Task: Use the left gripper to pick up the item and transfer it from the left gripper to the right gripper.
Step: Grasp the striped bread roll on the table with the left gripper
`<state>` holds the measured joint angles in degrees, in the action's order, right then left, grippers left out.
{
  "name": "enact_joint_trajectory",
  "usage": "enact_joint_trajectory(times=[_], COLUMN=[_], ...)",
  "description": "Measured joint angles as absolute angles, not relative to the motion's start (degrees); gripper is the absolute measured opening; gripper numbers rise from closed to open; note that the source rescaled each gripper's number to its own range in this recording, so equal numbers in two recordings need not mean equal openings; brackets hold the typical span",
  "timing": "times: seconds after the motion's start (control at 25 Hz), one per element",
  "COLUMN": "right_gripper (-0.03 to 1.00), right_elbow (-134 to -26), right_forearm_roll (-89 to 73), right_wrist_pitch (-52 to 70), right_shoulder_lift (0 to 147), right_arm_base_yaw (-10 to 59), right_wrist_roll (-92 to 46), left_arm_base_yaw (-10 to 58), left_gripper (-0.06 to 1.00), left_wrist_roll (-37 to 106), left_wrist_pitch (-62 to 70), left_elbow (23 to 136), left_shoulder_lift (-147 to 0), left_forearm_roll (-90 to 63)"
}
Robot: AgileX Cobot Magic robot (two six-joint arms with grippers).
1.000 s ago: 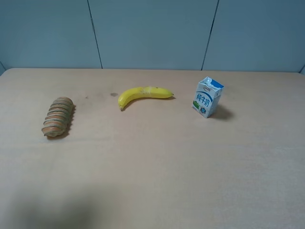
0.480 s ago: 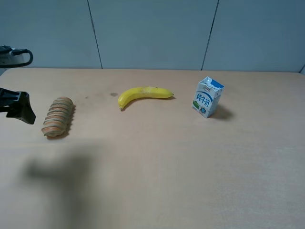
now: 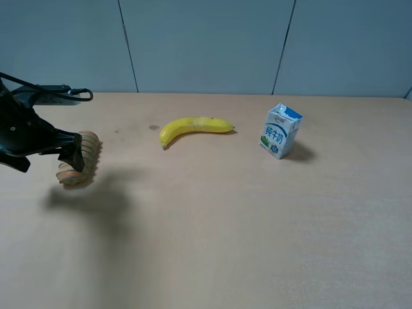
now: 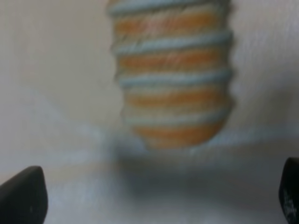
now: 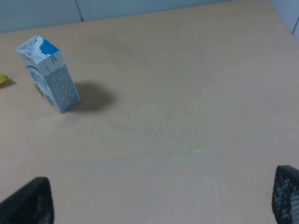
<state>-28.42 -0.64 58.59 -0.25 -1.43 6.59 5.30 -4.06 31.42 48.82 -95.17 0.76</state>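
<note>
The item, a ridged tan-orange bread roll (image 3: 88, 149), lies on the table at the left, partly covered by my left gripper (image 3: 45, 161). The left gripper hangs over the roll's near end on a black arm with a looped cable. In the left wrist view the roll (image 4: 174, 84) fills the middle, and the left gripper (image 4: 156, 196) stands wide open just short of its end, not touching it. My right gripper (image 5: 156, 205) is open and empty over bare table; it is out of the exterior high view.
A yellow banana (image 3: 193, 127) lies at the middle back of the tan table (image 3: 225, 219). A blue-and-white milk carton (image 3: 280, 131) stands to its right and also shows in the right wrist view (image 5: 46, 79). A grey wall runs behind.
The left arm has come in from the left edge and moved right, and now hangs over the roll. The roll, banana and carton have not moved.
</note>
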Motion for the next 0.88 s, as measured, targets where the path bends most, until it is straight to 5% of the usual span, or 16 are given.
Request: enact_joint_trajectory(times=[0.88], right_gripper=[1.0], right_elbow=[-28.4], right_forearm_roll=[-0.6], right_wrist_pitch=[58.6], right_shoulder_lift=[-0.2], right_arm_base_yaw=[-1.4], right_wrist_roll=[6.6], left_arm_base_yaw=[6.0], left_gripper=[0.96], left_wrist_roll=[-5.4], left_wrist_pitch=[21.1], left_elbow=[51.4], left_shoulder_lift=[-106.0], left_forearm_roll=[0.8])
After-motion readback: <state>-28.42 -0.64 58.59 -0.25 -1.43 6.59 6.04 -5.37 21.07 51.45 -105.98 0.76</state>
